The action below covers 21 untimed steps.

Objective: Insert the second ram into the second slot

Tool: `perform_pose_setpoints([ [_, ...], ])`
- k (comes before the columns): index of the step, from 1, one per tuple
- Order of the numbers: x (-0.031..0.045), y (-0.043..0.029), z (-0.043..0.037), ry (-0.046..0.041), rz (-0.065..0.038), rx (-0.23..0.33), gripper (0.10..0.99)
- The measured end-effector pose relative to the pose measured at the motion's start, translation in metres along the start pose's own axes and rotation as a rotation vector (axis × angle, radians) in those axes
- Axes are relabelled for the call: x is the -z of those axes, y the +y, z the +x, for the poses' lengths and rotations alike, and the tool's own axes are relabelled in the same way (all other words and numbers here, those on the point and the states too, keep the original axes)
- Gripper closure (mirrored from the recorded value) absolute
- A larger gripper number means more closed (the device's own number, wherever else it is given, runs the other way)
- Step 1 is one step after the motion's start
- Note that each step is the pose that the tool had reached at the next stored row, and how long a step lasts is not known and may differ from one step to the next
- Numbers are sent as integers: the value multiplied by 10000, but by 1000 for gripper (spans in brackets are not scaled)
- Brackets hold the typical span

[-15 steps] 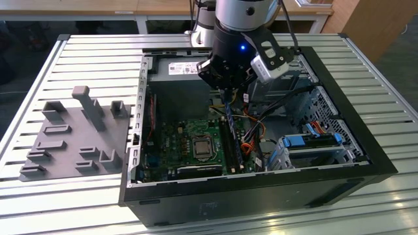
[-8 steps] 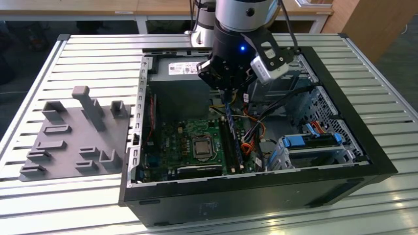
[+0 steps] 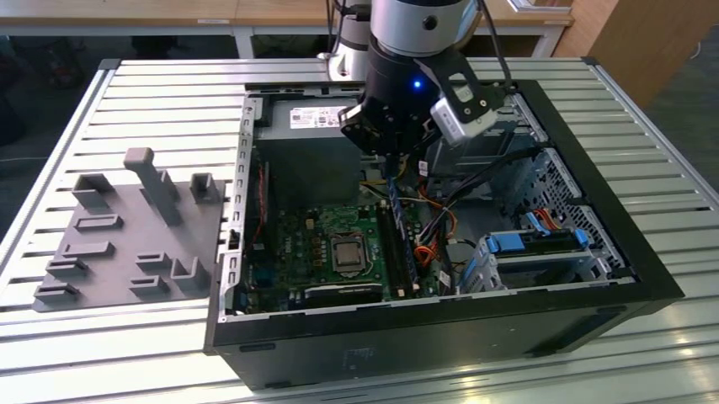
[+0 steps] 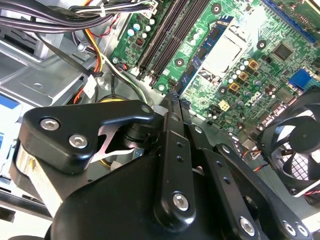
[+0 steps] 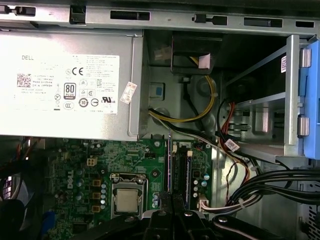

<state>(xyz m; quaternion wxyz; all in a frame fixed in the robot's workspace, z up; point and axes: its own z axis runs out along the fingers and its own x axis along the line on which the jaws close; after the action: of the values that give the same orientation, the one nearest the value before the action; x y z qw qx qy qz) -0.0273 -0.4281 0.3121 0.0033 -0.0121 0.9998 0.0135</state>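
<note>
In the exterior view the pincer (image 3: pixel 388 168) is clamped on the ram (image 3: pixel 392 200), holding it on edge inside the open case (image 3: pixel 450 337), over the slots (image 3: pixel 400 252). In the second wrist view the ram juts from the fingertips (image 4: pixel 173 117) beside the slots. In the first wrist view it stands edge-on above the motherboard (image 5: pixel 85 175).

The power supply (image 5: pixel 65 127) bears a printed label (image 5: pixel 70 82).

Claw (image 3: pixel 389 168) with second ram (image 3: pixel 393 198) — above motherboard (image 3: pixel 320 252)
</note>
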Motion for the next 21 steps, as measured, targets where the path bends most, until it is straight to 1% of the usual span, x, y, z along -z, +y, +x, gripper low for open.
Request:
perform_pose_setpoints([
  [2,-4,0,0,1,0,0,965],
  [4,-89,-2,0,3,-1,0,965],
  [21,-123,-3,1,6,0,0,965],
])
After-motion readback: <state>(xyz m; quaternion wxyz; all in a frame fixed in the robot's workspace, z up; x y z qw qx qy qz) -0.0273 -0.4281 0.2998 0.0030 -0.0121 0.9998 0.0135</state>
